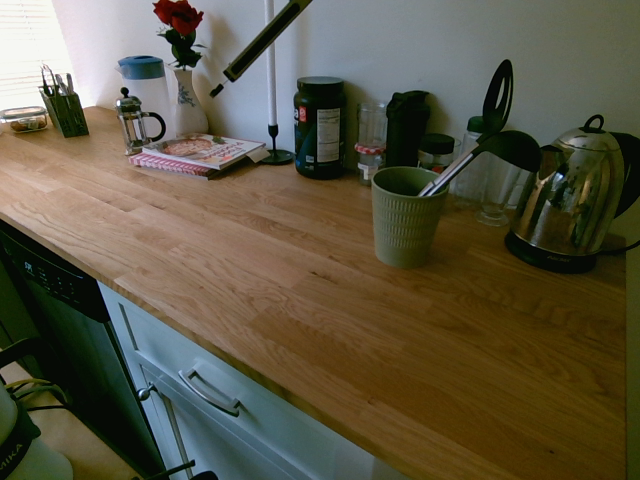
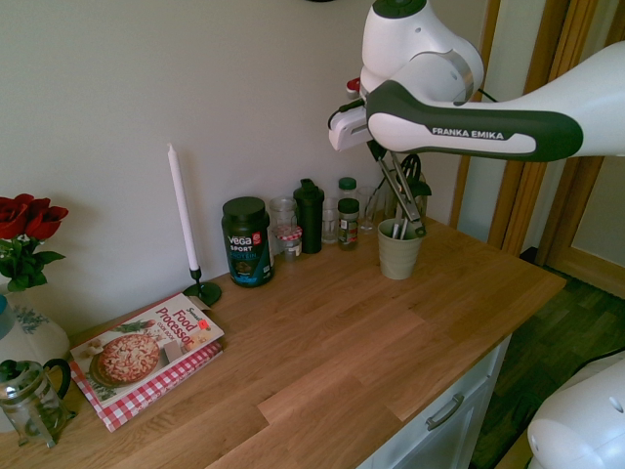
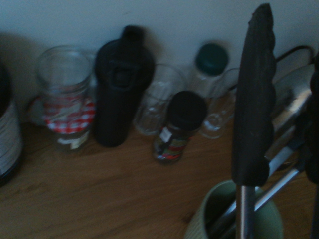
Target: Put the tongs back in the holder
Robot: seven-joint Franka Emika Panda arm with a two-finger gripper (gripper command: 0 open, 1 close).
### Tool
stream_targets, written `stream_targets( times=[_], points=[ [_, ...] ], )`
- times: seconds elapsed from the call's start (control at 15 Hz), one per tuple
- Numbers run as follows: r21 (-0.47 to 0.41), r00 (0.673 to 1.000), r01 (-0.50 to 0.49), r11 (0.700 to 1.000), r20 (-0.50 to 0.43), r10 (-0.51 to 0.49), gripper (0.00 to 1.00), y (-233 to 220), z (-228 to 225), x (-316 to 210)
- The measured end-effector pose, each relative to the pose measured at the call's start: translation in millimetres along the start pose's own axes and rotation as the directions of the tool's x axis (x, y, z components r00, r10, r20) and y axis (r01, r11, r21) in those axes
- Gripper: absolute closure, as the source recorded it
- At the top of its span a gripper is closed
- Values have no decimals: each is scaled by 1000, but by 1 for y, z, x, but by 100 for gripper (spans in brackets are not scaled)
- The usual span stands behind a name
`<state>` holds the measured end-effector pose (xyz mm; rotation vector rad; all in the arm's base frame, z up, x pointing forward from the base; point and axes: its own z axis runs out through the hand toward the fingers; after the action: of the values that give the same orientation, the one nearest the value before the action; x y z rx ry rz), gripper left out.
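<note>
Black long-armed tongs (image 3: pixel 253 99) are off the tabletop (image 1: pixel 250 270), clamped in the white arm's claw (image 2: pixel 374 148), so pickup looks done; lowering them into the sage-green ribbed ceramic cup (image 1: pixel 402 232), near the kettle-side edge, and releasing remain.

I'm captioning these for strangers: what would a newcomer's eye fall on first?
Probably the bulky white robot arm with dark green trim, reaching in from the right in the second exterior view, above the sage-green ribbed cup. Then the bright red roses by the wall, and the shiny metal kettle at the counter's other end.
</note>
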<state>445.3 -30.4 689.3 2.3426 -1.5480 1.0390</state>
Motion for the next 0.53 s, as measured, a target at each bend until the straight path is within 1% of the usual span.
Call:
stream_targets(
  times=[0.13, 0.27, 0.4, 0.53],
  points=[
    [-15, 992, -55, 998, -111, 53, 100, 4, 23, 7],
    [-15, 970, -106, 994, -223, 100, 100, 4, 45, 15],
    [-21, 929, -164, 986, -340, 147, 100, 7, 67, 23],
    [-21, 890, -214, 977, -417, 186, 100, 11, 91, 24]
  ],
)
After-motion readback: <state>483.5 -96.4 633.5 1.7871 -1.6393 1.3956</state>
